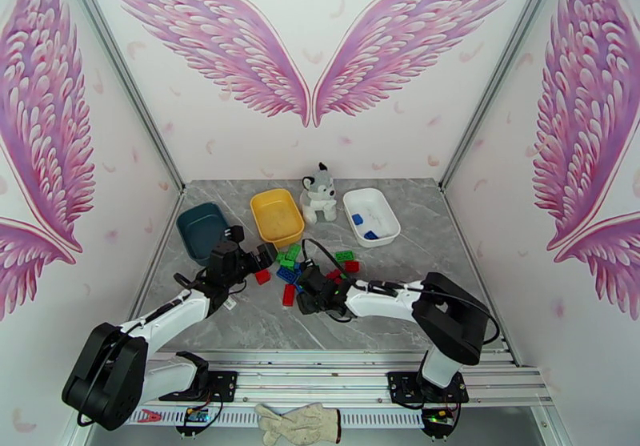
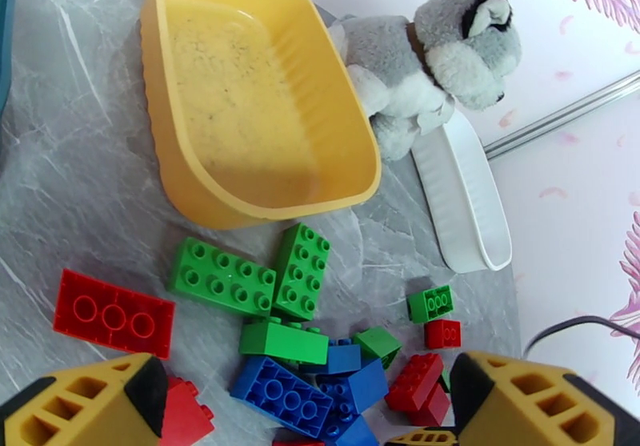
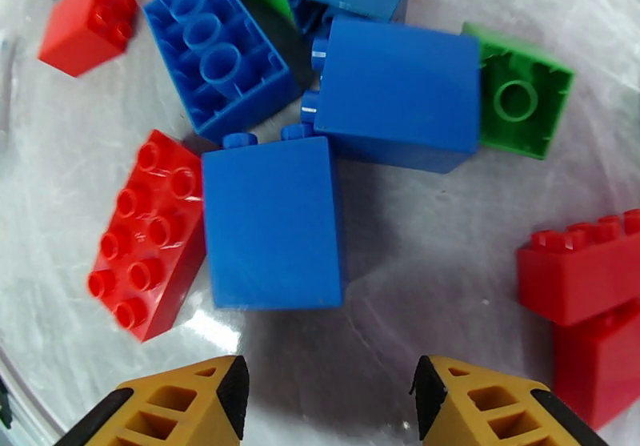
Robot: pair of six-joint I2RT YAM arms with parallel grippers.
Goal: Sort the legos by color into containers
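The legos (image 1: 308,267) lie in a loose red, green and blue pile at the table's middle. Behind them stand the dark teal tub (image 1: 202,230), the yellow tub (image 1: 277,217) and the white tub (image 1: 371,215), which holds two blue bricks (image 1: 364,227). My left gripper (image 1: 262,258) is open at the pile's left edge, with a red brick (image 2: 114,313) and green bricks (image 2: 222,276) ahead of it. My right gripper (image 3: 328,407) is open low over the pile, just short of a blue brick (image 3: 274,223) with a red brick (image 3: 148,243) beside it.
A grey-white plush husky (image 1: 318,193) sits between the yellow and white tubs, clear of the white tub's rim (image 2: 464,191). A work glove (image 1: 300,422) lies below the rail, off the table. Metal frame posts bound the table's sides.
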